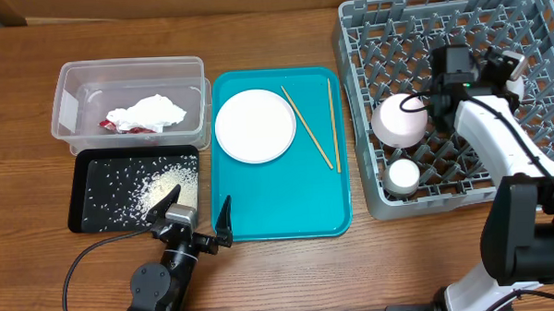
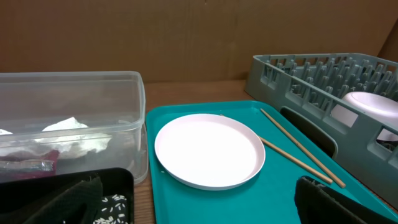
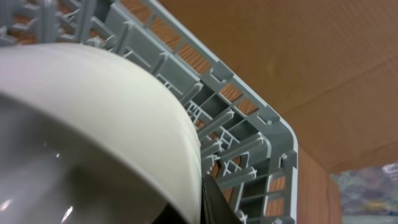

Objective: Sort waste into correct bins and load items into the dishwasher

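Observation:
The grey dish rack (image 1: pixel 503 18) stands at the right. My right gripper (image 1: pixel 426 107) is shut on the rim of a white bowl (image 1: pixel 398 119) held inside the rack; in the right wrist view the bowl (image 3: pixel 93 112) fills the left half of the frame, with my finger (image 3: pixel 202 202) against its rim. A small white cup (image 1: pixel 402 175) sits in the rack's front. A white plate (image 1: pixel 255 126) and two chopsticks (image 1: pixel 308 128) lie on the teal tray. The napkin (image 1: pixel 146 112) and red wrapper (image 1: pixel 119 127) lie in the clear tub (image 1: pixel 66 75). Rice (image 1: pixel 163 187) lies in the black tray (image 1: pixel 85 213). My left gripper (image 1: pixel 201 227) is open and empty.
The teal tray (image 1: pixel 279 211) lies in the middle between the bins and the rack. In the left wrist view the plate (image 2: pixel 209 149), chopsticks (image 2: pixel 298 149), tub (image 2: pixel 74 99) and rack (image 2: pixel 323 74) show ahead of the open gripper (image 2: pixel 199 211).

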Controlling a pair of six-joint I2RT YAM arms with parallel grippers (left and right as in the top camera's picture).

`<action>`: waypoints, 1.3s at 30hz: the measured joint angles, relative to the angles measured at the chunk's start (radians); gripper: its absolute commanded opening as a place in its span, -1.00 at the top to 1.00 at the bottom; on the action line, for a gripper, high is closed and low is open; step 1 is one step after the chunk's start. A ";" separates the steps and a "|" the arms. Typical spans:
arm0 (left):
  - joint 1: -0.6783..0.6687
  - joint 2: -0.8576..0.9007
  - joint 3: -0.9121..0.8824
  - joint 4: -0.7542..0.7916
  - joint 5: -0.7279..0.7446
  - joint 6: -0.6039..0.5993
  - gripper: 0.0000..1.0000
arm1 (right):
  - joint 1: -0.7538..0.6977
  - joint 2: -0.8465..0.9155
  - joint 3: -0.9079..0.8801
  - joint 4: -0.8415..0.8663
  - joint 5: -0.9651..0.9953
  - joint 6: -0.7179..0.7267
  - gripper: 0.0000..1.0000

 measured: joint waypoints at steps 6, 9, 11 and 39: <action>0.000 0.000 0.000 0.000 0.000 0.000 -1.00 | 0.071 0.004 -0.002 -0.064 -0.051 -0.014 0.46; 0.000 0.000 0.000 0.000 0.000 0.000 -1.00 | 0.091 0.004 -0.002 -0.101 -0.069 -0.019 0.33; 0.000 0.000 0.000 0.000 0.000 0.000 -1.00 | 0.103 0.004 -0.002 -0.134 -0.080 -0.018 0.17; 0.000 0.000 0.000 0.000 0.000 0.000 -1.00 | 0.633 0.046 0.113 0.048 -1.173 0.237 -0.11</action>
